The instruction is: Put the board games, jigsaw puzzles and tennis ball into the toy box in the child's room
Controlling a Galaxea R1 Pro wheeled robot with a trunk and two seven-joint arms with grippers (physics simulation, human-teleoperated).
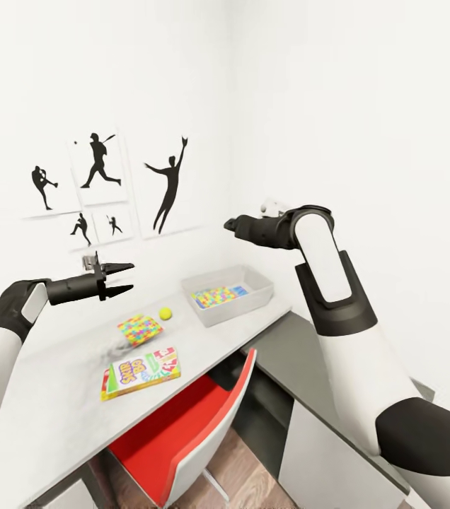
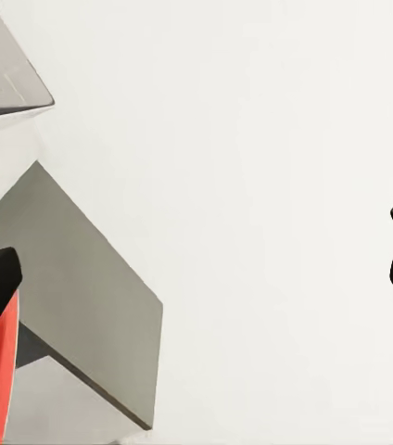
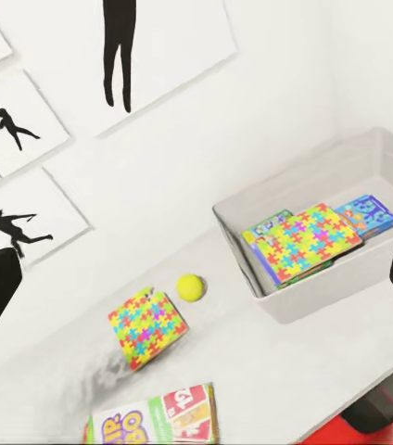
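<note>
Red chair (image 1: 182, 431) under table (image 1: 55, 396) edge, SKIP-BO box (image 1: 141, 372) just above.

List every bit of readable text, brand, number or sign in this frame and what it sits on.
"SKIP-BO", large letters on the lid of the green-and-red board game lying on the table.
Small marks on that lid's red card drawing: too small to read.
Print on the blue board game in the toy box: too blurred to read.
Wall pictures: silhouettes, no text.
</note>
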